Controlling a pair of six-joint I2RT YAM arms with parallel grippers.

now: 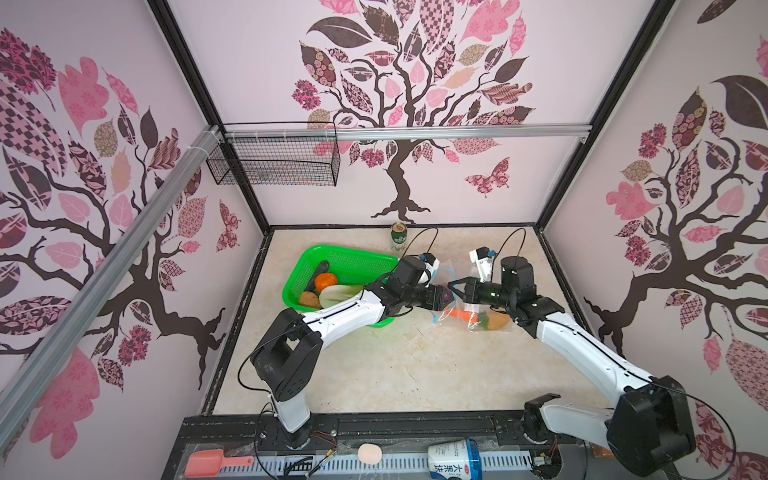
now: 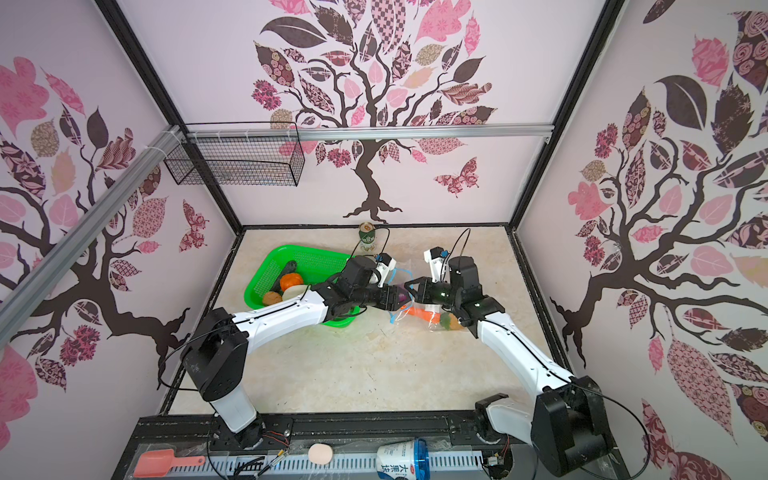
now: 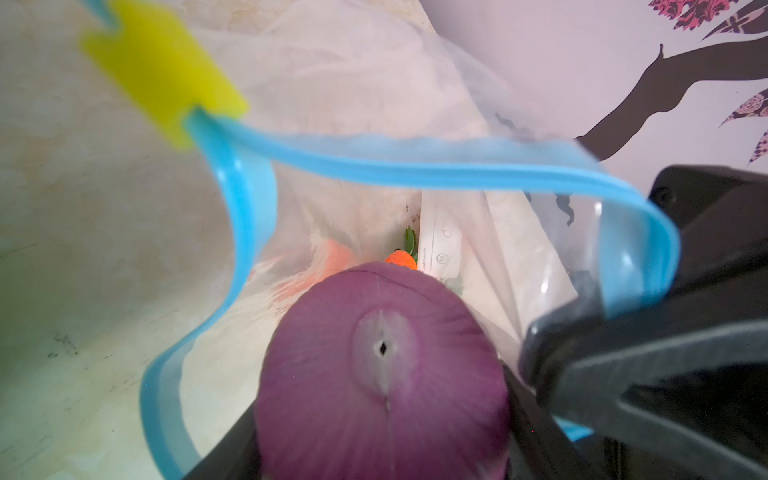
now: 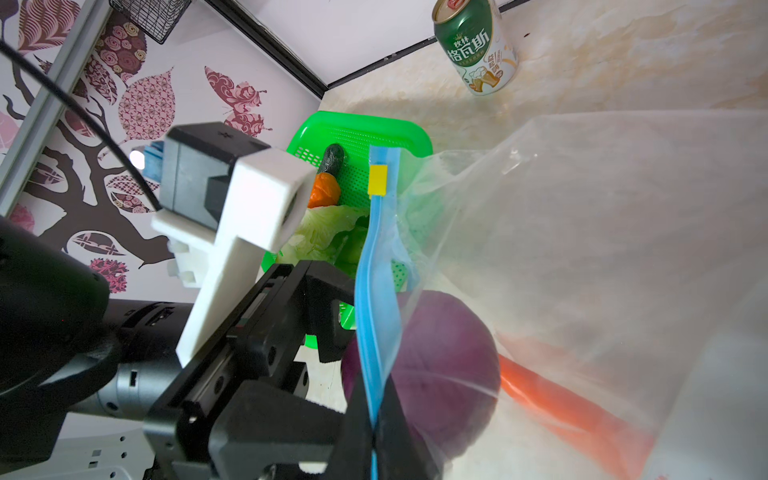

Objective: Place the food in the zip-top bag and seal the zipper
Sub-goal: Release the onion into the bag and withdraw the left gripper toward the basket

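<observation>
My left gripper [image 3: 382,432] is shut on the purple onion [image 3: 382,365], holding it at the mouth of the clear zip-top bag [image 4: 602,232]. The onion [image 4: 444,365] is partly past the light-blue zipper [image 4: 376,282], whose yellow slider [image 4: 377,179] sits at the far end. My right gripper [image 4: 376,436] is shut on the zipper strip and holds the mouth up. An orange carrot [image 1: 463,314] and a tan potato [image 1: 498,321] lie inside the bag. The cabbage [image 1: 338,293], an orange piece [image 1: 325,281], a dark green piece [image 1: 322,266] and a potato [image 1: 309,299] rest in the basket.
The green perforated basket [image 1: 345,259] stands left of the bag, under my left arm. A green drink can [image 1: 399,237] stands upright near the back wall. A wire basket [image 1: 274,162] hangs on the back left rail. Walls enclose the table on three sides.
</observation>
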